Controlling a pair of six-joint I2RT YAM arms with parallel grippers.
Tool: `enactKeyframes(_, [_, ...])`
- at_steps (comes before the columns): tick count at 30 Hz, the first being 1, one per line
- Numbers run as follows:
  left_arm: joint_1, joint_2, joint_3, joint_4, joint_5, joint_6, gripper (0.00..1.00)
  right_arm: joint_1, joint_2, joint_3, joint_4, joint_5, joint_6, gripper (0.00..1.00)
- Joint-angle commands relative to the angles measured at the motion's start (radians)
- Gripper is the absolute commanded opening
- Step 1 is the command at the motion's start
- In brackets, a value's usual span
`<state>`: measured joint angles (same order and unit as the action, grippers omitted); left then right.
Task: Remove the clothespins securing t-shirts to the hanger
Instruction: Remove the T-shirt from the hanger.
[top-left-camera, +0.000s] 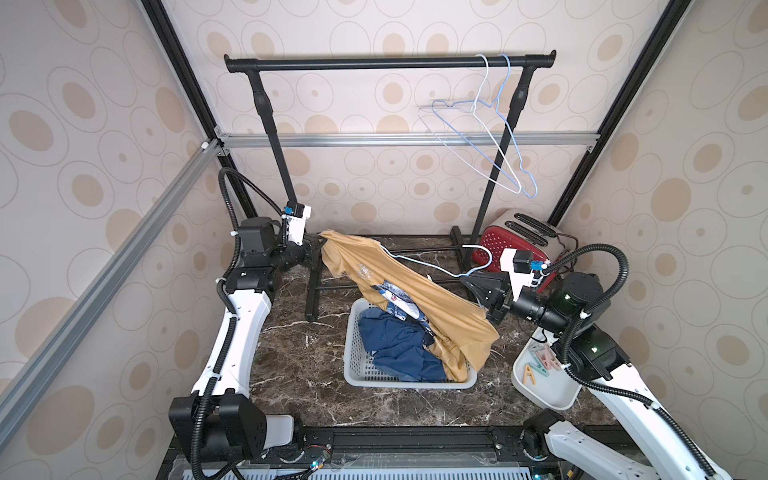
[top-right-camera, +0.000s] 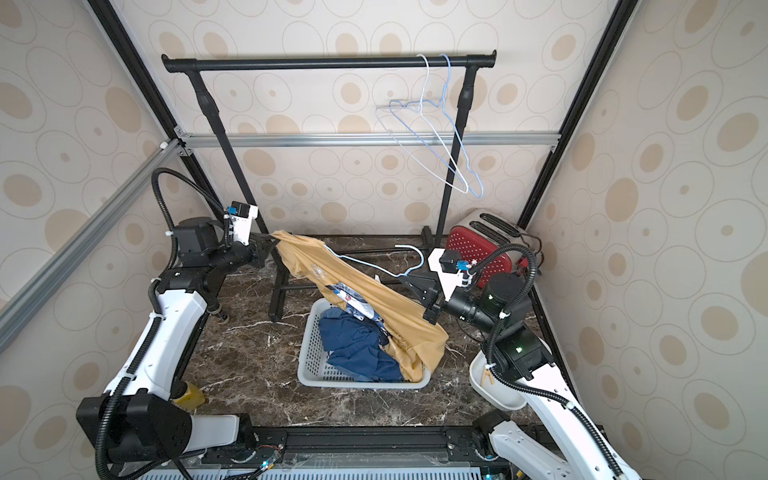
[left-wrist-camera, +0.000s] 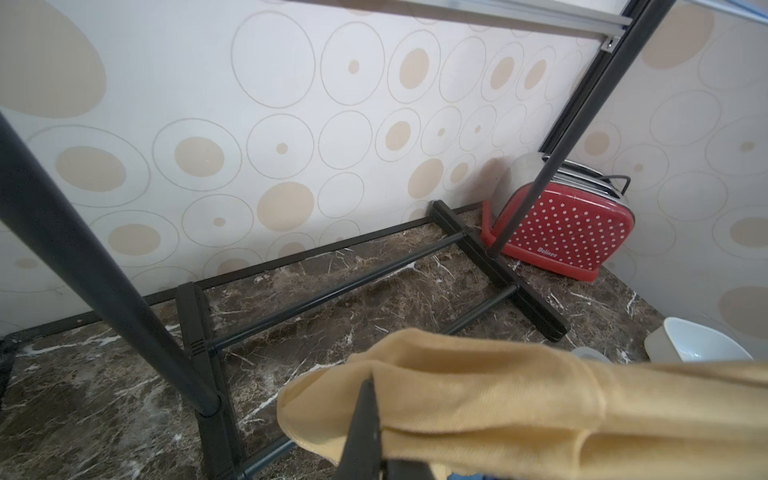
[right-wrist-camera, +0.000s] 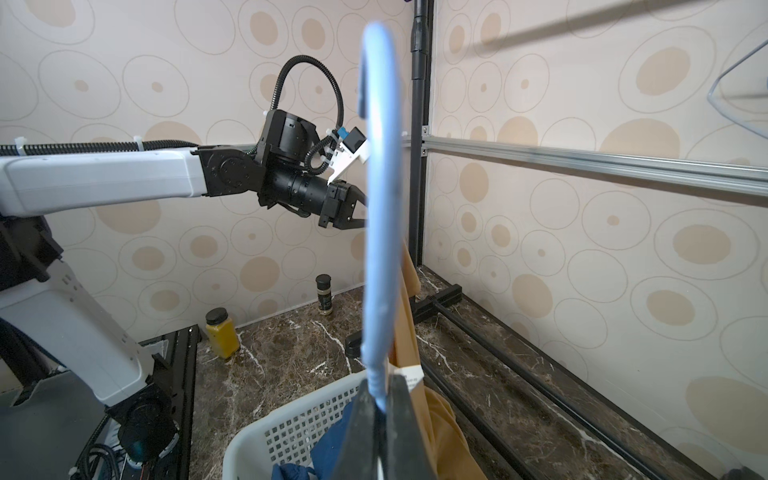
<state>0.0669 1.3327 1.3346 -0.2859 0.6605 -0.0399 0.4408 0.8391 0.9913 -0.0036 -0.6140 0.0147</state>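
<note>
Matt, finely knit cloth of mustard t-shirt (left-wrist-camera: 498, 395); matt cloth of navy t-shirt (top-left-camera: 395, 345); smooth light-blue coated hanger (right-wrist-camera: 380, 166); perforated white plastic basket (top-left-camera: 353, 365); glossy, white-veined dark marble-look table (top-left-camera: 299, 361); shiny red toaster (left-wrist-camera: 569, 237); matt black metal rack (top-left-camera: 374, 63).

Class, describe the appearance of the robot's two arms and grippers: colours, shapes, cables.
Left arm and right arm: glossy white shells, black cylindrical joints, ribbed black cable hoses. Left gripper and right gripper: black tapering fingers, each topped by a white camera bracket.
</note>
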Motion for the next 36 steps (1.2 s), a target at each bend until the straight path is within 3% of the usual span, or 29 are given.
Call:
enactKeyframes(1, [0.041, 0.014, 0.066, 0.030, -0.065, -0.049, 0.00, -0.008, -0.041, 0.000, -0.015, -0.036, -0.050, 0.00])
enactKeyframes(5, [0.094, 0.008, 0.034, 0.088, -0.061, -0.139, 0.00, -0.011, -0.091, -0.031, -0.035, 0.016, -0.082, 0.00])
enactKeyframes(8, [0.116, -0.003, 0.010, 0.084, -0.060, -0.141, 0.00, -0.042, -0.121, -0.066, 0.031, 0.044, -0.040, 0.00])
enactKeyframes(12, [0.123, -0.034, -0.027, 0.071, -0.054, -0.125, 0.00, -0.142, -0.107, -0.079, 0.135, -0.025, 0.055, 0.00])
enactKeyframes(17, [0.123, -0.065, -0.059, 0.118, 0.022, -0.174, 0.00, -0.146, -0.013, -0.022, 0.171, -0.103, 0.122, 0.00])
enactKeyframes(20, [0.101, -0.088, -0.053, 0.140, 0.033, -0.198, 0.00, -0.106, 0.053, -0.009, 0.269, -0.081, 0.174, 0.00])
enactKeyframes(27, [0.065, -0.124, -0.016, 0.109, 0.014, -0.188, 0.00, 0.099, 0.265, 0.151, 0.357, 0.105, 0.137, 0.00])
enactKeyframes(30, [0.066, -0.137, -0.015, 0.092, 0.014, -0.180, 0.00, 0.114, 0.363, 0.255, 0.429, 0.160, 0.205, 0.00])
enactKeyframes(36, [0.047, -0.170, -0.077, 0.119, 0.026, -0.206, 0.00, 0.163, 0.513, 0.477, 0.433, 0.198, 0.208, 0.00])
